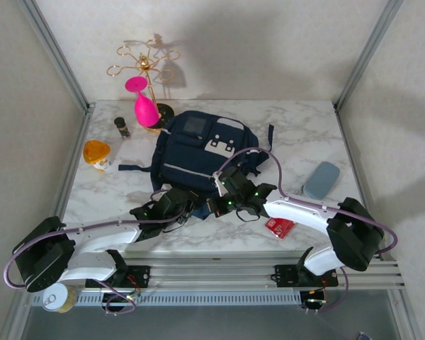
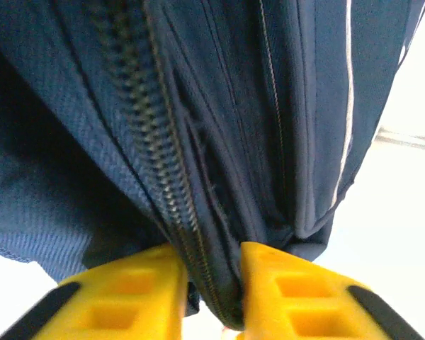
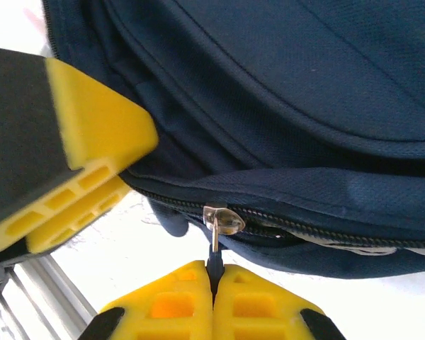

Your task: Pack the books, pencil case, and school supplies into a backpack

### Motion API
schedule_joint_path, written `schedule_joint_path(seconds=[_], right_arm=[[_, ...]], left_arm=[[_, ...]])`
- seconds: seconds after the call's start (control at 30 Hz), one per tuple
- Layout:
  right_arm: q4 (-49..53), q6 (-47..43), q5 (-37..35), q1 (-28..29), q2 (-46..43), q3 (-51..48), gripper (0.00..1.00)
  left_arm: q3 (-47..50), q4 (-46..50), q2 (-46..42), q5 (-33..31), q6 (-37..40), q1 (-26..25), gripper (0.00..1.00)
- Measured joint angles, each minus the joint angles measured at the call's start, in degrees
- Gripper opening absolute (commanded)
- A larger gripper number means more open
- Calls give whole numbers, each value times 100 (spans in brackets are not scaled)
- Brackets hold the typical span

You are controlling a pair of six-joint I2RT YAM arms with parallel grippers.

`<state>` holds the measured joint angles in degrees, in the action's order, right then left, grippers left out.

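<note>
Jaws: the right gripper (image 3: 212,287) clamps the zipper pull (image 3: 222,219), and the left gripper (image 2: 211,283) pinches the backpack (image 2: 283,106) at its zippered seam. Unzipping looks in hand. Next, the pull must be drawn along its track.

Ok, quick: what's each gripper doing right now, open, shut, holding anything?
left gripper: shut, pinching the backpack at its zipper seam.
right gripper: shut on the backpack's zipper pull.

White-shelled left arm (image 1: 99,239) and right arm (image 1: 297,210), black joint housings.
Purple cables (image 1: 278,173) alongside; left claw (image 2: 212,283), right claw (image 3: 214,297): yellow ribbed plastic.
</note>
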<state>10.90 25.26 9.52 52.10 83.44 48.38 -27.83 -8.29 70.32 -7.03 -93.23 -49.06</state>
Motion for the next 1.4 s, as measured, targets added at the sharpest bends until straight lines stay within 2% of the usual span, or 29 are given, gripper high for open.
schedule_joint_path(seconds=[0.03,0.13,0.3,0.47,0.57,0.7,0.83,1.03,1.07,1.13,1.2,1.27,1.4], right_arm=[[7,2,-94,4,-9,-26,0],[72,26,-448,7,-83,-111,0],[-157,173,-542,-166,-417,-310,0],[-289,356,-621,-1123,-750,-758,0],[-466,402,-435,-1545,-723,-778,0],[-651,417,-417,-1799,-509,-708,0],[-511,348,-940,-2186,-173,-605,0],[-260,197,-1137,-2118,-188,-595,0],[-232,146,-1093,-2118,-234,-590,2],[-203,105,-925,-2120,-352,-553,12],[-153,87,-750,-2118,-411,-409,15],[-116,81,-625,-2107,-400,-188,23],[-118,44,-422,-2107,-321,105,40]], left_arm=[[11,2,-15,-24,-20,26,0],[149,63,-247,-22,50,258,0],[365,411,-1196,356,566,973,0],[468,975,-1873,717,1239,1864,0],[494,1211,-1882,1021,1517,2033,0],[503,1250,-1884,1167,1725,2103,0],[503,1569,-1886,890,1932,2299,0],[503,1589,-1875,857,2111,2341,0],[503,1589,-1871,859,2131,2339,0],[503,1585,-1843,866,2155,2339,0],[501,1585,-1801,874,2199,2339,0],[487,1587,-1753,879,2275,2339,0],[358,1661,-1725,868,2483,2291,27]])
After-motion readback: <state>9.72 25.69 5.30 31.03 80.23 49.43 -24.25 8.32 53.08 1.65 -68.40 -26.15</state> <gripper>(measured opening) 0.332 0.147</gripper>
